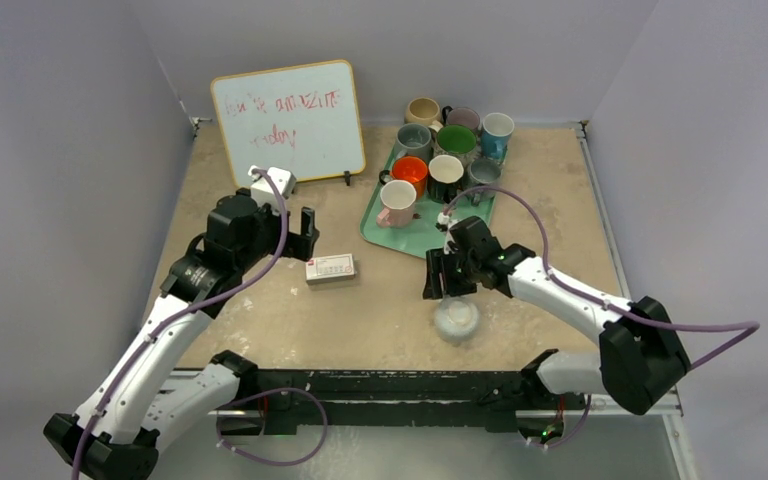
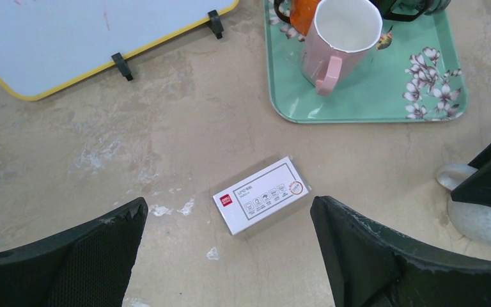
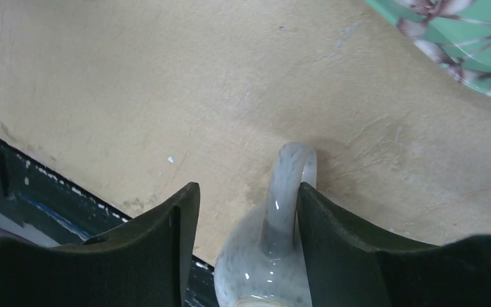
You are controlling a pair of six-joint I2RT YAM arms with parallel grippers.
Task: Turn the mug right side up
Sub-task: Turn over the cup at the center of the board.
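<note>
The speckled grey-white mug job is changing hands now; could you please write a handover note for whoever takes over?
Left gripper: open, empty, above a small white cardboard box.
Right gripper: open, low over the speckled grey-white ceramic mug, jaws straddling its handle; gap on one side, no grip.
Mug: on the beige table near the front edge, off the green floral tray; looks upside down.
Done: right gripper lined up on the handle.
Left: close on the handle, lift, flip upright, set down.
</note>
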